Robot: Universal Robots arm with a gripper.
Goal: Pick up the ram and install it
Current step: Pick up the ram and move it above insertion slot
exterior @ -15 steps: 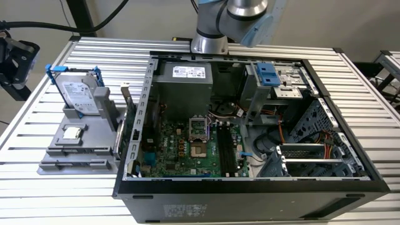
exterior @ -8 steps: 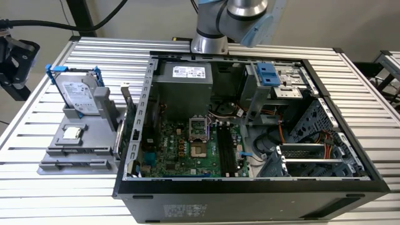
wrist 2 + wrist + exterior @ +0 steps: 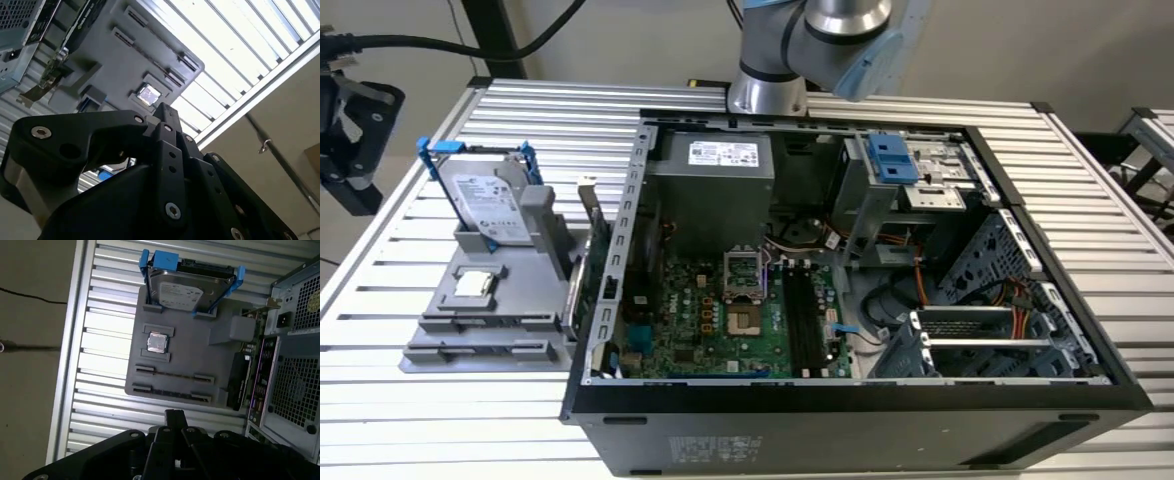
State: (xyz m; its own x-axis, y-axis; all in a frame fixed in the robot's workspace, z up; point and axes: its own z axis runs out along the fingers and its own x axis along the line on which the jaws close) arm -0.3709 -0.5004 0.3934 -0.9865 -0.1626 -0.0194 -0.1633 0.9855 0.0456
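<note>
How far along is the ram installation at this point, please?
Nothing looks finished: the motherboard's memory slots appear unfilled. In hand: the gripper hangs near the grey holder, carrying nothing that I can see. What seems to be the ram stands edge-on in that holder, near the square chip. Left: both the pick-up and the install.

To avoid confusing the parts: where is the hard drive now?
The hard drive stands in its blue frame at one end of the grey holder, on the exterior view's left, beside the open computer case.
</note>
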